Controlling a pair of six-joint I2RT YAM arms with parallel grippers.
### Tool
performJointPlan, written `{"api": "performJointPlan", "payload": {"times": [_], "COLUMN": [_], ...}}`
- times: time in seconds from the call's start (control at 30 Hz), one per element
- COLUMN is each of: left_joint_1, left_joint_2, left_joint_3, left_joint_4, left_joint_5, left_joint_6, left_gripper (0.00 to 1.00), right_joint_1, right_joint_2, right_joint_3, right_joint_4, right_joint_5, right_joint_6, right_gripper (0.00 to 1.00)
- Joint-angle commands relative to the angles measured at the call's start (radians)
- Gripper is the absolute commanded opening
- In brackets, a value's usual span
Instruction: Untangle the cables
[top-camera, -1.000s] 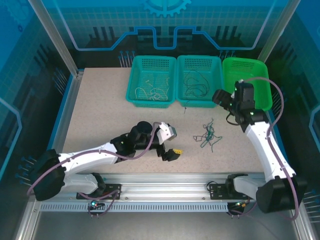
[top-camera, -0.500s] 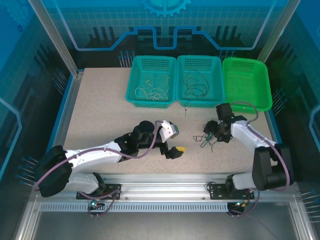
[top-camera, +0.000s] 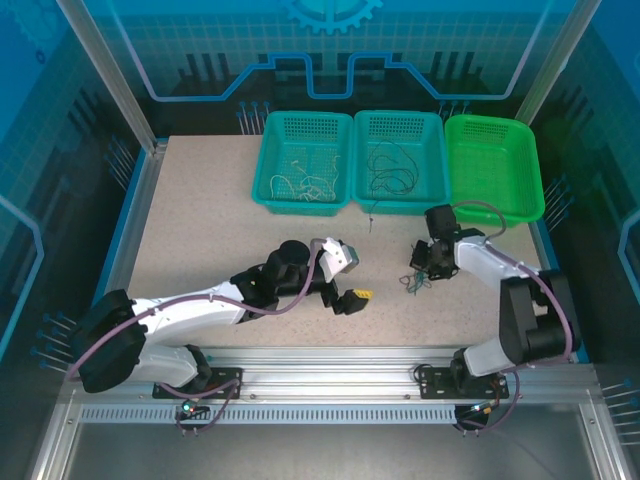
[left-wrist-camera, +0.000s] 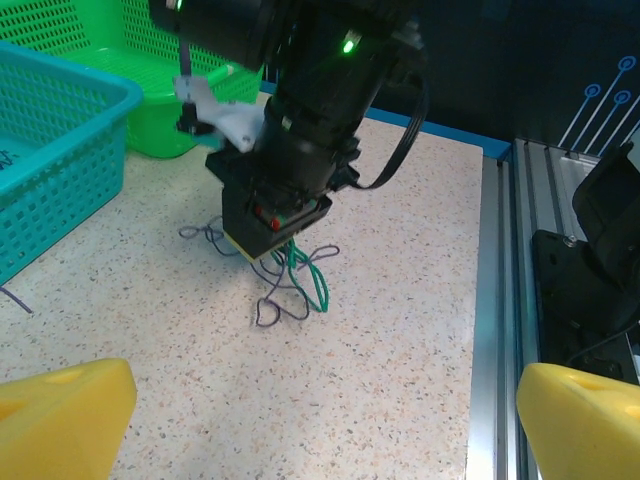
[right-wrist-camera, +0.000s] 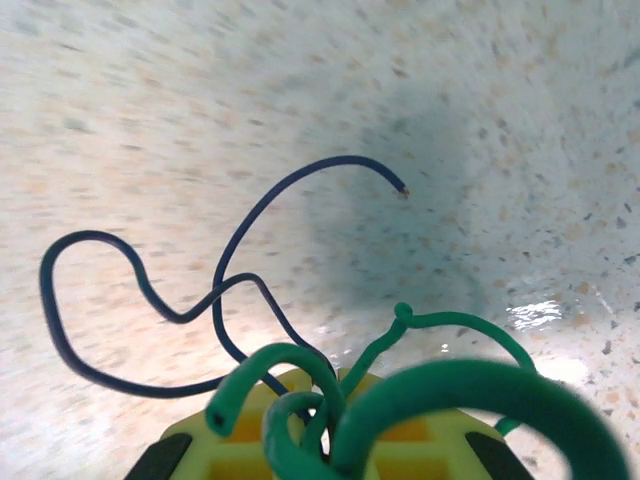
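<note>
Gripping the cables (left-wrist-camera: 297, 285) on the worktop (top-camera: 200, 220), just in front of the middle teal basket (top-camera: 400, 207), our right end effector (top-camera: 424, 262) has its jaws clamped on green and dark strands; we'd lift slowly, watching that one strand slides free rather than the whole knot; the left end effector (top-camera: 350, 300) hangs wide open, empty, nearby; we'd bring it in to pin the rest.

Cables (top-camera: 415, 284) on table (top-camera: 200, 220), right of left claw (top-camera: 352, 300).

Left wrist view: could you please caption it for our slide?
Right gripper shut on the tangled cables on the table.
</note>
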Motion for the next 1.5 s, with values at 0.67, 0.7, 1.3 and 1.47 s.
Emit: {"api": "performJointPlan", "payload": {"times": [0.67,0.7,1.3,1.47], "left_joint_1": [0.029,0.029,0.031,0.034], "left_joint_2": [0.118,0.117,0.053,-0.016], "left_joint_3": [0.056,0.055,0.033,-0.005], "left_joint_4": [0.074,0.082,0.069,0.081], "left_joint_5": [-0.098,-0.101,-0.078,-0.109], "left_joint_6": [0.208,0.206,0.16,0.128], "left_gripper": [0.88,0.84,0.0,0.0], "right_joint_1": [0.281,0.284,0.291,0.131], "right_joint_2": [-0.28,-0.28,-0.266,-0.29], "right_joint_3": [0.191,0.191,0.129,0.036], "right_joint_4": [0.035,0.034,-0.023,-0.062], "right_joint_5": [-0.411,-0.41,-0.12,0.007], "right_joint_6": [-0.153,-0.153,-0.113,-0.065], "right_gripper": [0.0,0.0,0.18,0.27]}}
